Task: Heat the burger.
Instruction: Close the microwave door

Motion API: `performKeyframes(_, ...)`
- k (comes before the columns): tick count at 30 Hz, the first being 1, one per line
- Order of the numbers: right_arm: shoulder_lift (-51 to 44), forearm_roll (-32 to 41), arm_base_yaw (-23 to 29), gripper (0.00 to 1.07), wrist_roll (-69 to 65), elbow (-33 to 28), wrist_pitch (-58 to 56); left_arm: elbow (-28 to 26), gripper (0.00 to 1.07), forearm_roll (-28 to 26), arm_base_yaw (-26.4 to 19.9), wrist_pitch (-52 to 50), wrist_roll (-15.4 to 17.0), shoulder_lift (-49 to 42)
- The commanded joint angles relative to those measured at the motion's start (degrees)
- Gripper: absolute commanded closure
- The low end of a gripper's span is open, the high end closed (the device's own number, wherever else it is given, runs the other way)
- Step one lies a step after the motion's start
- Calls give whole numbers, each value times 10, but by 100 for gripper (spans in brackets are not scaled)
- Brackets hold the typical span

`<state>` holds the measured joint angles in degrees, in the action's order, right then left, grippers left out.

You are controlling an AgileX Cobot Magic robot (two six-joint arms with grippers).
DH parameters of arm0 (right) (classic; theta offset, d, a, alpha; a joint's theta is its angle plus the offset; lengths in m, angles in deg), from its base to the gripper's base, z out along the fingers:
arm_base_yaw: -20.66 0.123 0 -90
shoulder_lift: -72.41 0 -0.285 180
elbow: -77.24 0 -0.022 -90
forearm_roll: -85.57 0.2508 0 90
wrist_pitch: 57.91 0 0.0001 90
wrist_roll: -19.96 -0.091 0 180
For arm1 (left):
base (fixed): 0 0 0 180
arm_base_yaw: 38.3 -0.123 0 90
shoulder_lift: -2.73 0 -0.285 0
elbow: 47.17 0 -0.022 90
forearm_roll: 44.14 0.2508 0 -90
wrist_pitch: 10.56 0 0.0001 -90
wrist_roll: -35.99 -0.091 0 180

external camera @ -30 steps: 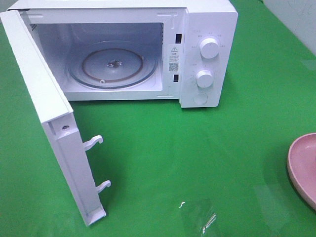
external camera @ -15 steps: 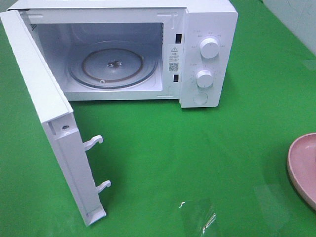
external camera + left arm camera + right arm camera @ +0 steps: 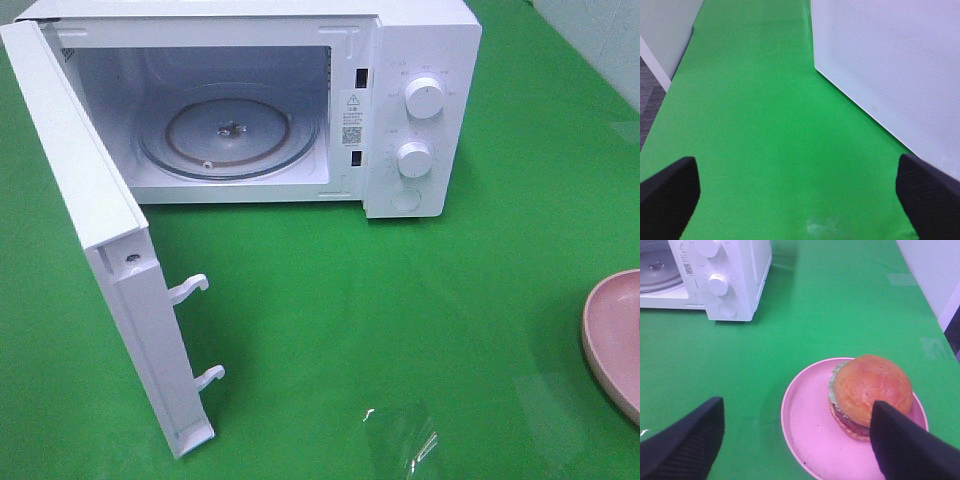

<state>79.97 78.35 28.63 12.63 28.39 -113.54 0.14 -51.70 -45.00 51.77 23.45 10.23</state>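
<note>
Clearly right gripper spread wide, empty, above burger on pink plate for pickup; microwave door swung wide; left gripper released, idle.

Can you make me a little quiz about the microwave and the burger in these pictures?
1. True or false: the microwave door is open.
2. What does the burger sit on? A) the glass turntable B) a pink plate C) the green table
3. Fill in: the right gripper hangs above the plate with its jaws ____.

Key:
1. True; the door is swung wide and the turntable is bare.
2. B; the burger rests toward one side of the plate.
3. Open; nothing is held yet.
</note>
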Motion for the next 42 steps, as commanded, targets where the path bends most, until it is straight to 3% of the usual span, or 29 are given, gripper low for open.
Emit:
performKeyframes(1,-16,2,-7,31,10,-1,4,1,7,-4,-2,-7,1,-10)
performKeyframes(42,-16,3,-7,31,10,-1,4,1,7,-4,-2,-7,1,-10)
